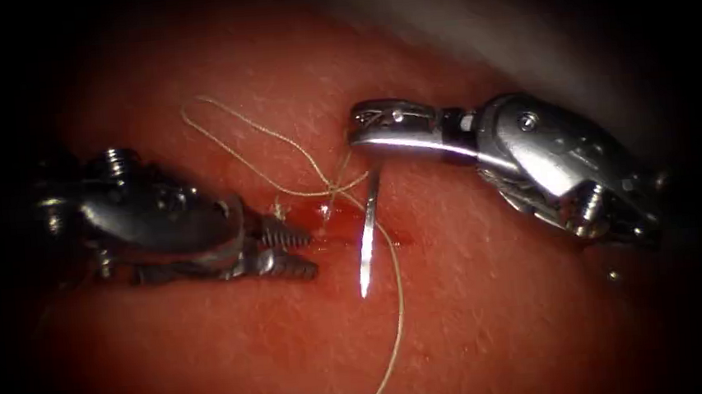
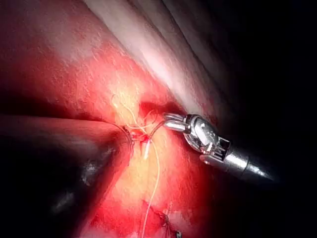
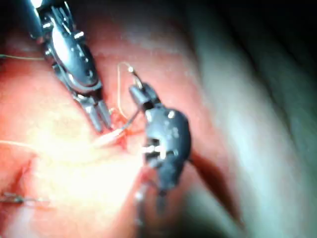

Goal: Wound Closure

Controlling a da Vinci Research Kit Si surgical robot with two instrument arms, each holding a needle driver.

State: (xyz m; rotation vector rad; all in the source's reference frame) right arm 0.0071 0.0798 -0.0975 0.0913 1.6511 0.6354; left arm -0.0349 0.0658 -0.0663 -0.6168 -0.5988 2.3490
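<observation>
Dim edges, bright ctr glare.

Endoscope overhead — wrists close, oblique.

The left tool [image 1: 293, 250] reaches in from the tissue's left edge, lying low and nearly level, its two jaws parted a little and holding nothing. The right tool [image 1: 362, 126] comes from the right edge, wrist bent leftward, its jaws closed on the needle's blunt end.
</observation>
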